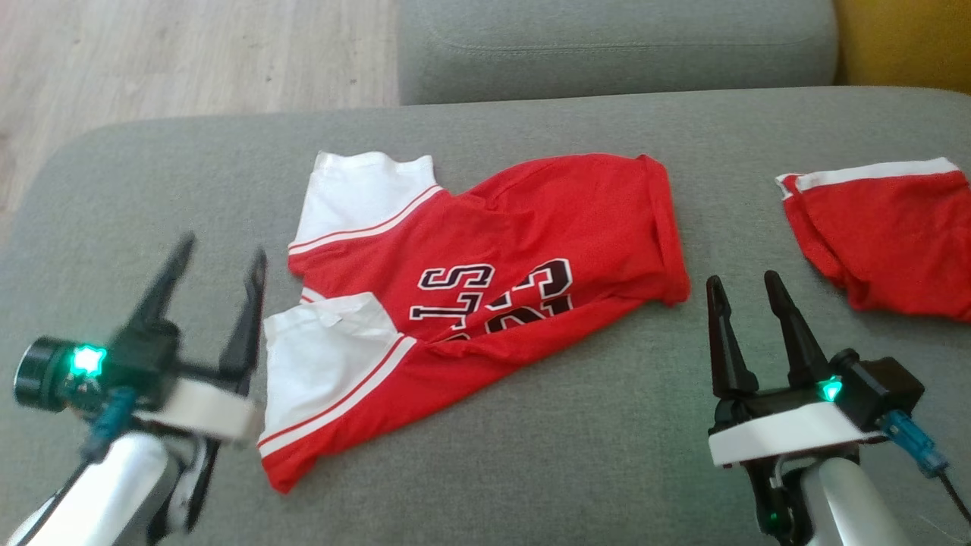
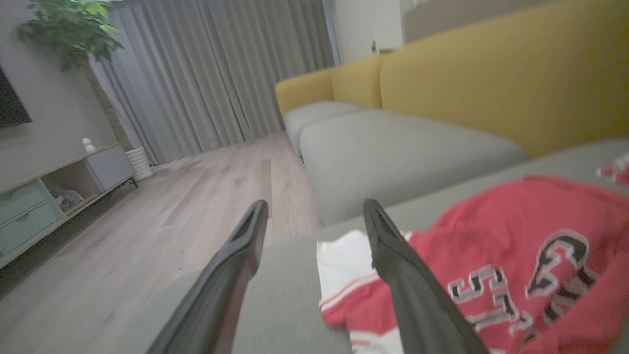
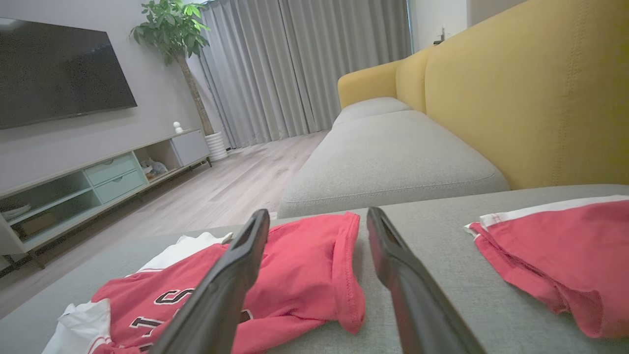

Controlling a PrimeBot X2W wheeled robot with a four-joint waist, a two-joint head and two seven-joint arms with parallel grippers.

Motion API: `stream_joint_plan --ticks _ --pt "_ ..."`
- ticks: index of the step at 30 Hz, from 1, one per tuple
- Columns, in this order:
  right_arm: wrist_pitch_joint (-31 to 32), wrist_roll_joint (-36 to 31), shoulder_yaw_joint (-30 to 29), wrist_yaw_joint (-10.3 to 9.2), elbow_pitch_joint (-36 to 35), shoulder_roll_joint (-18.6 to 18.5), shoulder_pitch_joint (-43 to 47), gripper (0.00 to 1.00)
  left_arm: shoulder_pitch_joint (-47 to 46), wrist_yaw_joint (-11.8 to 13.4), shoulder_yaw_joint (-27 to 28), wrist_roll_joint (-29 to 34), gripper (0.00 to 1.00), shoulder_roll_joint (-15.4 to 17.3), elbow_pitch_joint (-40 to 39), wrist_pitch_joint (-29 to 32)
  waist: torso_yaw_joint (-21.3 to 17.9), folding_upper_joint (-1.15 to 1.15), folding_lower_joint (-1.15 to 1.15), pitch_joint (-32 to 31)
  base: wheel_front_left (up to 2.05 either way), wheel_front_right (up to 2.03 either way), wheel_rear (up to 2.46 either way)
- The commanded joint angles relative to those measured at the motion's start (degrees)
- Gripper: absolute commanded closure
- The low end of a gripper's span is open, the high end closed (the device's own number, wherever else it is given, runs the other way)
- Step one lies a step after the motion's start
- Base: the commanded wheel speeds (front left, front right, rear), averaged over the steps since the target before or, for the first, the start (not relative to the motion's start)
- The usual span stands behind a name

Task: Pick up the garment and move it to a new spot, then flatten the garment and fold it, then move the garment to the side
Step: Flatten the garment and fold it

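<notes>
The jersey lay rumpled in the middle of the grey sofa, its white sleeves toward 9 o'clock. The left gripper hung at the jersey's 8 o'clock, just beside a sleeve, jaws spread and empty. The right gripper stood at its 4 o'clock, jaws likewise apart and holding nothing, with red shorts at 3 o'clock, well apart.

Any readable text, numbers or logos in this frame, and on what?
"S", twice, upside down: black white-edged lettering on the red shirt; neighbouring letters folded, unreadable.
Large characters beside them: cut by folds, unreadable.
Red shorts: no text visible.
</notes>
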Motion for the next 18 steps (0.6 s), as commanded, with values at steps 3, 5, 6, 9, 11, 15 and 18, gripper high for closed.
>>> stream_joint_plan --ticks 3,5,6,9,11,15,18 --pt "-0.61 -0.80 0.83 0.39 -2.55 -0.17 -0.84 0.00 -1.39 3.37 8.11 -4.47 0.00 -3.09 -2.06 -6.97 -0.77 0.00 0.00 -0.41 0.00 0.00 0.00" --pt "-0.61 -1.02 0.41 0.39 -2.94 -0.17 -0.73 0.00 0.38 4.99 11.14 -5.66 0.00 -6.52 -3.24 -8.98 -1.19 0.00 0.00 -0.54 0.00 0.00 0.00" --pt "-0.61 -1.14 0.19 0.39 -3.18 -0.17 -0.71 0.00 1.44 5.63 12.70 -5.90 0.00 -8.44 -3.98 -9.38 -1.32 0.00 0.00 -0.53 0.00 0.00 0.00" --pt "-0.61 -1.57 -0.39 0.39 -3.97 -0.17 -0.74 0.00 5.00 6.49 17.78 -3.78 0.00 -14.45 -6.34 -9.60 -1.69 0.00 0.00 -0.11 0.00 0.00 0.00" --pt "-0.61 -1.90 -0.63 0.39 -4.43 -0.17 -0.81 0.00 7.80 5.44 19.10 -0.92 0.00 -17.57 -6.31 -9.62 -1.86 0.00 0.00 0.23 0.00 0.00 0.00" --pt "-0.61 -3.09 -1.82 0.39 -5.28 -0.17 -1.16 0.00 10.95 0.49 20.44 4.25 0.00 -23.27 -2.99 -9.64 -1.33 0.00 0.00 1.63 0.00 0.00 0.00" --pt "-0.61 -4.10 -3.02 0.39 -5.50 -0.17 -2.44 0.00 10.64 -2.06 22.45 6.26 0.00 -25.70 -1.39 -9.64 -0.54 0.00 0.00 2.89 0.00 0.00 0.00"
